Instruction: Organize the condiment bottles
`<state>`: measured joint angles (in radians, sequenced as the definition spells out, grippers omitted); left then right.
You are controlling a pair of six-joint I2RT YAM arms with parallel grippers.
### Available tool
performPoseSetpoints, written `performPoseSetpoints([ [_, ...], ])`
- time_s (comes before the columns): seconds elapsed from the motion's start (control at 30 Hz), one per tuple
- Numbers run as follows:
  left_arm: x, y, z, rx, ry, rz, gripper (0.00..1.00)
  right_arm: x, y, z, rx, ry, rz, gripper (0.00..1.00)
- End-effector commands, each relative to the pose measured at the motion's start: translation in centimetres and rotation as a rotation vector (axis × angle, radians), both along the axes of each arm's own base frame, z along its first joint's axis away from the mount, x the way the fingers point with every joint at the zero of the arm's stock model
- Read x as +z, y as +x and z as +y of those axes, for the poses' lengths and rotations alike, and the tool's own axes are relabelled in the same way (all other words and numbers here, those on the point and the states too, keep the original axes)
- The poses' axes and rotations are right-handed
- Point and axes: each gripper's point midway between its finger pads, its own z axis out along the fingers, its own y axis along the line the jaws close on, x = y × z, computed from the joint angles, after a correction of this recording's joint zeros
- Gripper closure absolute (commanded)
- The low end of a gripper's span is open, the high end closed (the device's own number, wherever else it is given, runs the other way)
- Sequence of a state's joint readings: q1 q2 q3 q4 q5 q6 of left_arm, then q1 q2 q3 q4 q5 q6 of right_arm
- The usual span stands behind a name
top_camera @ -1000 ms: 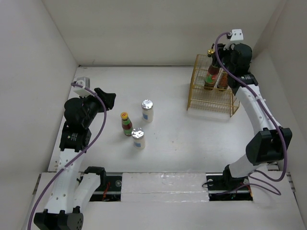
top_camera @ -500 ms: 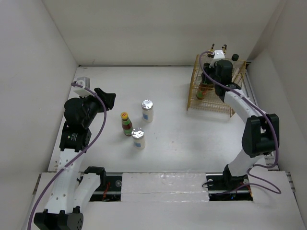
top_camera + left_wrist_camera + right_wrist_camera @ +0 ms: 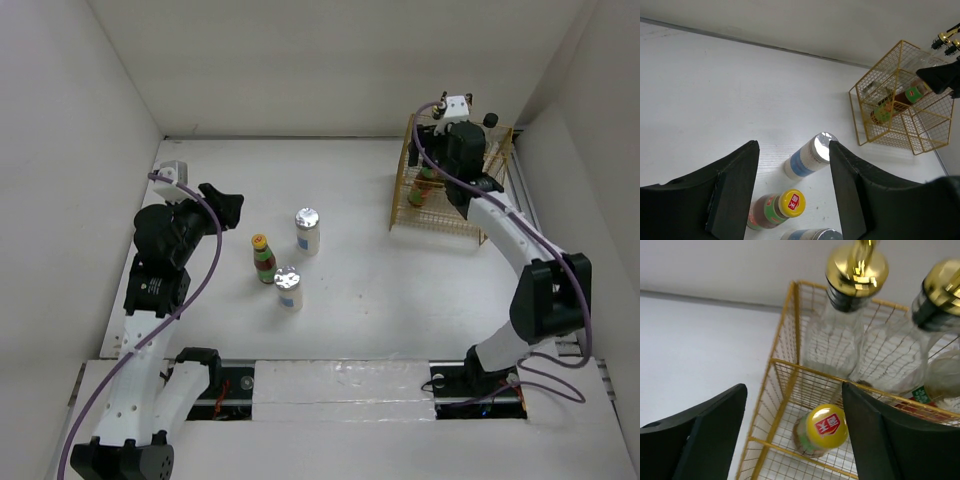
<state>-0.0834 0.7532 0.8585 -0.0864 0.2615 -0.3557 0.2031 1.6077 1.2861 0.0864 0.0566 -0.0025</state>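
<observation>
Right jaws: spread wide and empty, above the yellow wire basket [image 3: 790, 365].
Left jaws: parted, holding nothing, over the tabletop [image 3: 380, 280] group.
Right wrist view alone: red yellow-capped bottle [image 3: 826, 429] inside the basket; behind it, one clear gold-spouted bottle [image 3: 852, 305] beside another [image 3: 932, 305].
Top view: second yellow-capped bottle [image 3: 264, 258] between far silver-lidded jar [image 3: 308, 230] and near silver-lidded jar [image 3: 289, 288], well apart from the basket.
Hidden: right arm covers most basket contents from above.
Cut off: near jar, at the left wrist view's bottom edge.

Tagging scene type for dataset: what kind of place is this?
Probably a lab robot test cell, not a kitchen: bare white walls, left arm and right arm bolted at the table edge, yellow wire basket of bottles.
</observation>
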Motion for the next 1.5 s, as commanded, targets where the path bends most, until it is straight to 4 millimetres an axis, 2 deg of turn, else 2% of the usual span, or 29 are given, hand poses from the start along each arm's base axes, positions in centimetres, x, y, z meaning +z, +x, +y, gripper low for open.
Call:
performPoseSetpoints([
  [0.0, 1.5, -0.1, 0.3, 0.013, 0.001, -0.069, 0.46, 8.7, -3.2, 2.9, 0.069, 0.055, -0.205, 0.19],
  [0.07, 1.8, 0.0, 0.7, 0.039, 0.003, -0.07, 0.46, 8.7, -5.9, 7.7, 0.209, 0.071, -0.202, 0.45],
  [0.1, 1.5, 0.1, 1.0, 0.058, -0.004, -0.055, 0.48, 7.9, -7.4, 9.6, 0.274, 0.078, -0.197, 0.78],
  [0.13, 1.3, 0.2, 1.6, 0.093, 0.0, -0.046, 0.67, 7.1, -8.9, 12.5, 0.382, 0.088, -0.184, 0.93],
  [0.17, 1.1, 0.3, 1.9, 0.114, -0.005, -0.035, 0.83, 7.0, -11.5, 16.4, 0.501, 0.101, -0.183, 1.0],
  [0.2, 1.1, 0.3, 2.2, 0.135, -0.014, -0.033, 0.95, 6.5, -13.1, 18.5, 0.579, 0.097, -0.175, 1.0],
  [0.23, 0.8, 0.5, 2.9, 0.177, -0.008, -0.022, 1.0, 6.1, -14.6, 20.7, 0.655, 0.086, -0.169, 0.99],
  [0.27, 1.0, 0.4, 3.2, 0.194, -0.016, -0.015, 1.0, 6.0, -16.1, 22.4, 0.72, 0.078, -0.175, 0.91],
  [0.3, 1.0, 0.4, 3.3, 0.206, -0.025, -0.013, 1.0, 5.4, -18.8, 25.4, 0.815, 0.071, -0.165, 0.79],
  [0.33, 1.0, 0.5, 3.6, 0.221, -0.024, -0.014, 0.95, 5.2, -19.7, 26.9, 0.864, 0.05, -0.173, 0.46],
  [0.4, 1.2, 0.1, 4.3, 0.265, -0.029, -0.018, 0.68, 4.6, -22.2, 29.8, 0.972, 0.049, -0.161, 0.25],
  [0.43, 1.2, 0.2, 4.6, 0.278, -0.028, -0.019, 0.61, 3.8, -22.4, 31.3, 1.004, 0.045, -0.141, 0.15],
  [0.5, 1.6, -0.1, 4.8, 0.291, -0.028, -0.026, 0.51, 2.8, -23.9, 33.7, 1.08, 0.045, -0.118, 0.1],
  [0.57, 1.2, -0.1, 4.8, 0.291, -0.026, -0.018, 0.44, 1.2, -24.1, 35.9, 1.116, 0.035, -0.083, 0.07],
  [0.63, 1.4, -0.1, 4.6, 0.277, -0.03, -0.026, 0.44, 0.3, -24.3, 37.2, 1.123, 0.026, -0.067, 0.05],
  [0.83, 1.7, -0.2, 3.6, 0.219, -0.029, -0.04, 0.43, -3.9, -21.8, 40.2, 1.084, -0.006, -0.025, 0.07],
  [0.87, 1.7, -0.2, 3.6, 0.219, -0.029, -0.04, 0.43, -3.4, -21.2, 40.7, 1.073, 0.008, -0.06, 0.08],
  [0.9, 2.0, -0.4, 3.6, 0.219, -0.031, -0.05, 0.43, -4.6, -20.9, 41.2, 1.071, 0.013, -0.049, 0.14],
  [1.0, 2.0, -0.4, 3.5, 0.209, -0.022, -0.052, 0.43, -4.3, -20.4, 42.4, 1.08, 0.042, -0.074, 0.26],
  [1.03, 2.0, -0.4, 3.5, 0.209, -0.022, -0.052, 0.43, -4.6, -20.2, 42.7, 1.066, 0.062, -0.067, 0.45],
  [1.07, 2.0, -0.4, 3.5, 0.209, -0.022, -0.052, 0.43, -4.2, -20.2, 42.8, 1.064, 0.078, -0.074, 0.55],
  [1.1, 2.3, -0.7, 3.3, 0.197, -0.025, -0.06, 0.43, -3.7, -19.9, 42.8, 1.049, 0.094, -0.093, 0.63],
  [1.13, 2.3, -0.7, 3.3, 0.197, -0.025, -0.06, 0.43, -2.7, -20.4, 42.8, 1.044, 0.11, -0.106, 0.79],
  [1.17, 2.5, -0.7, 3.2, 0.188, -0.027, -0.069, 0.43, -2.5, -20.3, 42.5, 1.034, 0.109, -0.109, 0.85],
  [1.23, 2.2, -0.4, 3.1, 0.188, -0.026, -0.06, 0.43, -0.3, -20.2, 42.0, 1.011, 0.133, -0.163, 0.89],
  [1.27, 1.8, -0.4, 2.9, 0.176, -0.025, -0.051, 0.43, 2.2, -20.6, 41.4, 1.01, 0.154, -0.202, 0.92],
  [1.33, 1.8, -0.5, 2.8, 0.166, -0.017, -0.053, 0.43, 5.3, -21.1, 40.7, 1.008, 0.183, -0.259, 0.92],
  [1.37, 1.8, -0.5, 2.8, 0.166, -0.017, -0.053, 0.43, 8.8, -21.1, 39.1, 0.985, 0.211, -0.318, 0.93],
  [1.47, 2.0, -0.4, 2.8, 0.166, -0.019, -0.062, 0.43, 13.5, -21.0, 35.8, 0.953, 0.244, -0.403, 0.96],
])
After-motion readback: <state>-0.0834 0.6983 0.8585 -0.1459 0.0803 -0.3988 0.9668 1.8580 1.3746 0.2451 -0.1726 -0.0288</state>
